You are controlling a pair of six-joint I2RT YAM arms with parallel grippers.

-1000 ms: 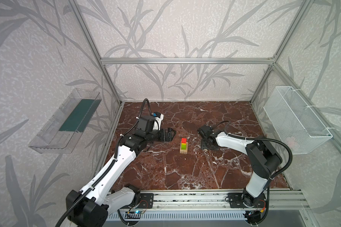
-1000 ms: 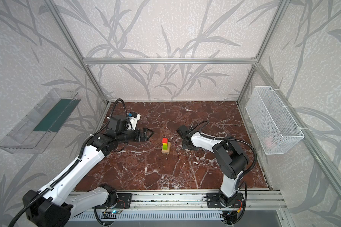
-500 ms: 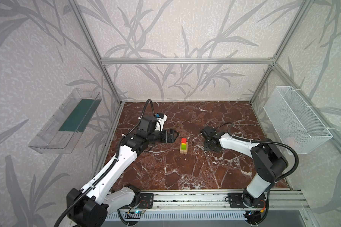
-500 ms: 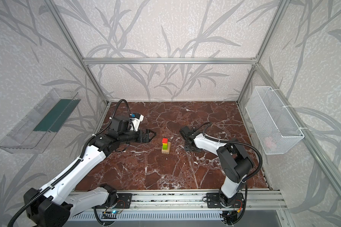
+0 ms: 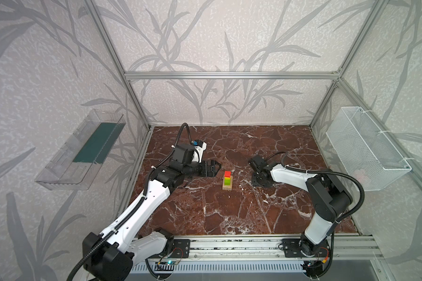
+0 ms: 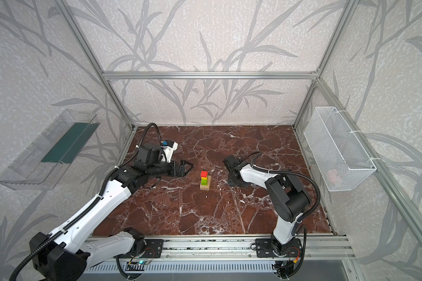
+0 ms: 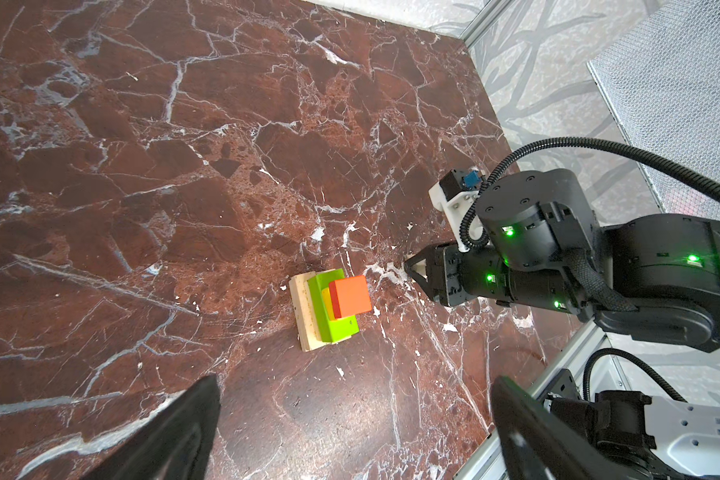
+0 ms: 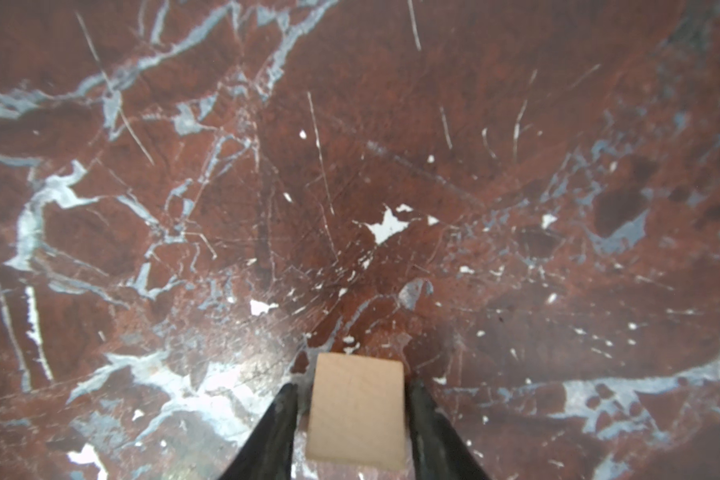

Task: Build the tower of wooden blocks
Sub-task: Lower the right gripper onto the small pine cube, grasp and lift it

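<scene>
Now, right hand [image 8: 353, 387] straddles small wood piece [image 8: 356, 411], lower middle of frame, pinch unclear; close squarely, lift straight.

red cube [image 7: 352, 294]; lime-green bar [image 7: 338, 329]; pale wood plank [image 7: 303, 316]; maroon, white-veined table [image 7: 184, 166].

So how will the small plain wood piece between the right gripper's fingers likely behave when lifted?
Probably stiff and light: the wood piece is a small solid block. The right gripper flanks its flat sides, so it should seat squarely. Boxy shape: unlikely to roll.
</scene>
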